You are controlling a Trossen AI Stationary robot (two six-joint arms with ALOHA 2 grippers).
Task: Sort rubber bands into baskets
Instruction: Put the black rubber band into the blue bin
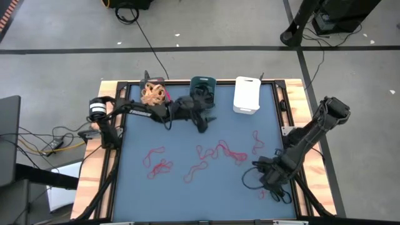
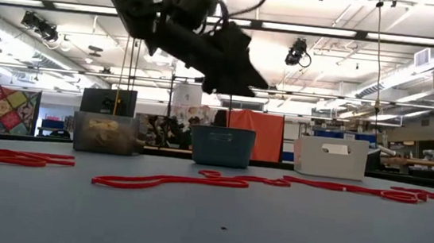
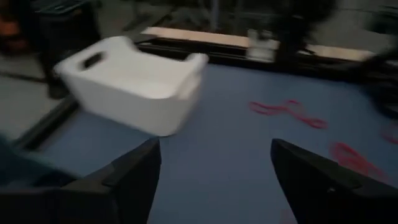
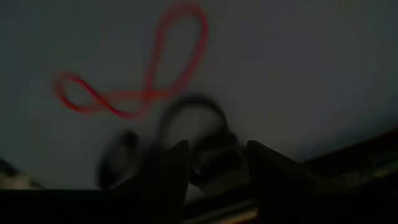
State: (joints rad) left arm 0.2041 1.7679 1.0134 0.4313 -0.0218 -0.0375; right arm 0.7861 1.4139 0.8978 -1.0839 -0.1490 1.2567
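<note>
Three baskets stand along the far edge of the blue mat: a dark grey one (image 1: 154,94) holding tan rubber bands, a teal one (image 1: 202,87) and a white one (image 1: 247,95). Red rubber bands (image 1: 219,151) lie scattered across the mat. My left gripper (image 1: 206,124) hangs open and empty in the air just in front of the teal basket, facing the white basket (image 3: 134,87). My right gripper (image 1: 269,178) points down over the near right of the mat. Its fingers stand apart over the mat, near a red rubber band. My right gripper is near the red band, pointing down. A loop of the gripper's own cable hangs near the fingertips. I cannot tell whether the fingers touch it, because blur and the fingers themselves hide that spot.
Dark loops (image 1: 250,175) of cable hang around my right gripper. A raised black frame (image 1: 284,112) and wooden border run round the mat. Bare mat (image 1: 187,200) lies along the near edge.
</note>
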